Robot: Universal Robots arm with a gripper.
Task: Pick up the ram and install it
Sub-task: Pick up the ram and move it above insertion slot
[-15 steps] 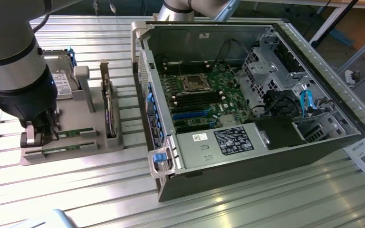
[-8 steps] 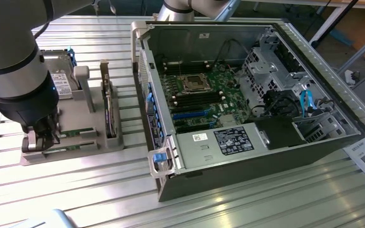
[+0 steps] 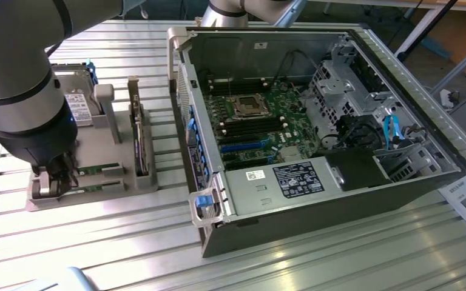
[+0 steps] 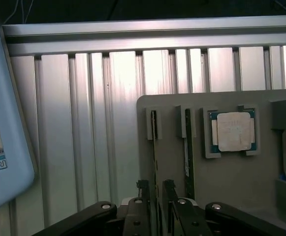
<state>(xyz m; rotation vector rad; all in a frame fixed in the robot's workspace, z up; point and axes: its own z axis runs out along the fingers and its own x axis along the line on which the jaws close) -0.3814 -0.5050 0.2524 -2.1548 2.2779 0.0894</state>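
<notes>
In the exterior view we find the arm's dark gripper (image 3: 51,180) down at the near end of the flat grey plastic parts tray (image 3: 107,148), which rests on the slatted aluminium table (image 3: 71,242). The ram (image 3: 97,187), a thin green circuit-board stick, stands on edge in the tray's nearest slot. Its long axis runs out from under the gripper toward the exterior view's right. A second green stick (image 3: 102,169) lies parallel just beyond it, and a dark upright expansion card (image 3: 140,142) stands at the sticks' far ends. The open black computer case (image 3: 322,209) sits well apart, further to the exterior view's right.

In the wrist view we look straight along the ram's top edge. It runs away from the camera between the two dark fingertips (image 4: 143,192), which stand parted, one on each side (nothing gripped yet, we judge). The neighbouring stick sits just beside one finger, so sideways room is tight. The square silver processor chip (image 4: 233,131) lies further off. We judge that the open room is above the slot.
</notes>
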